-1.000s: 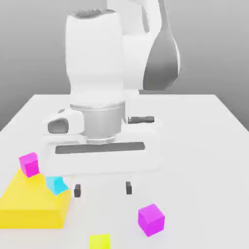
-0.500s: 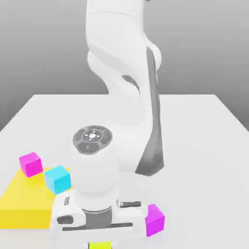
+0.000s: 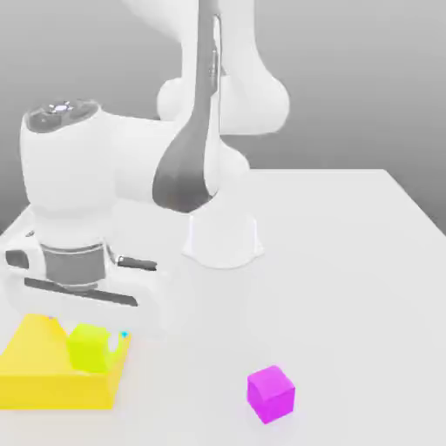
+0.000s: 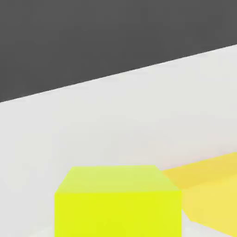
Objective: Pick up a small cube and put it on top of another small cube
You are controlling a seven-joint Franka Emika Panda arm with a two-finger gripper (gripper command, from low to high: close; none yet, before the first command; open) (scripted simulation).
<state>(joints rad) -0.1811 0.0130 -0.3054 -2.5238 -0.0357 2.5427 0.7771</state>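
The small cube (image 3: 90, 347) is lime and hangs just under my hand, over the near corner of the big yellow block (image 3: 35, 373). My gripper (image 3: 87, 331) is shut on it, and the hand's white body hides the fingers. Of the other small cube (image 3: 125, 334), the cyan one, a thin sliver shows right behind the lime cube's right edge. I cannot tell whether the two touch. In the hand view the lime cube (image 4: 118, 201) sits close up, with the yellow block (image 4: 208, 185) beside it.
A magenta cube (image 3: 270, 394) lies on the white table (image 3: 348, 261) toward the front, right of the yellow block. The arm's round white base (image 3: 221, 240) stands mid-table. My arm reaches over the exterior view's left side.
The jaws closed on the lime cube at the table's front edge. The arm then lifted it and swung to the exterior view's left, over the yellow block and the cyan cube.
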